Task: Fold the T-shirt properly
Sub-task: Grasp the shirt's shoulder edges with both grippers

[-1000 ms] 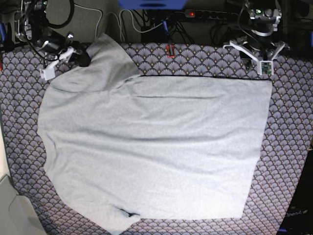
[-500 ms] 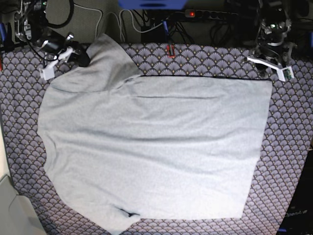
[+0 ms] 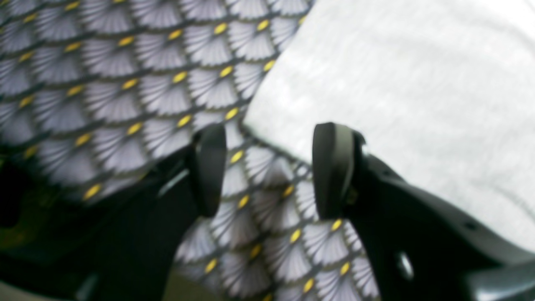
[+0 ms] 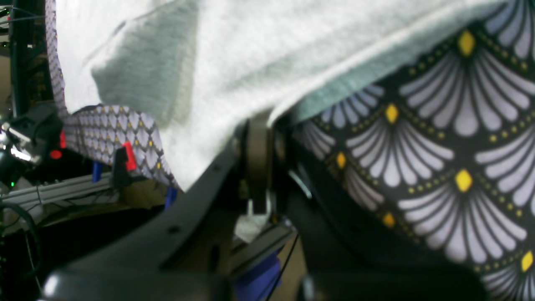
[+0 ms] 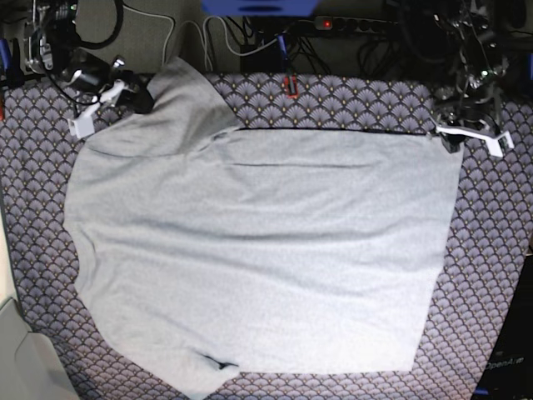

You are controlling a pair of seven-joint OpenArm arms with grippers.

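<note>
The light-grey T-shirt (image 5: pixel 258 250) lies spread over the scallop-patterned tablecloth (image 5: pixel 491 250), with a straight folded edge along its far side. At the far left, its sleeve (image 5: pixel 179 104) is lifted off the cloth. My right gripper (image 5: pixel 141 100) is shut on that sleeve's edge; in the right wrist view its jaws (image 4: pixel 259 167) pinch the T-shirt (image 4: pixel 250 62). My left gripper (image 5: pixel 454 137) hovers at the shirt's far right corner. In the left wrist view the left gripper (image 3: pixel 269 169) stands open over bare tablecloth (image 3: pixel 104 83), the T-shirt (image 3: pixel 397 83) corner just beyond its fingertips.
Cables and a power strip (image 5: pixel 358 25) run along the back edge behind the table. A red clamp (image 5: pixel 291 86) grips the tablecloth at the back middle. A pale beige surface (image 5: pixel 17 350) sits off the near left corner.
My left arm has swung right and down to the shirt's far right corner, and its jaws have spread wider. The right gripper and the raised sleeve have barely moved.
</note>
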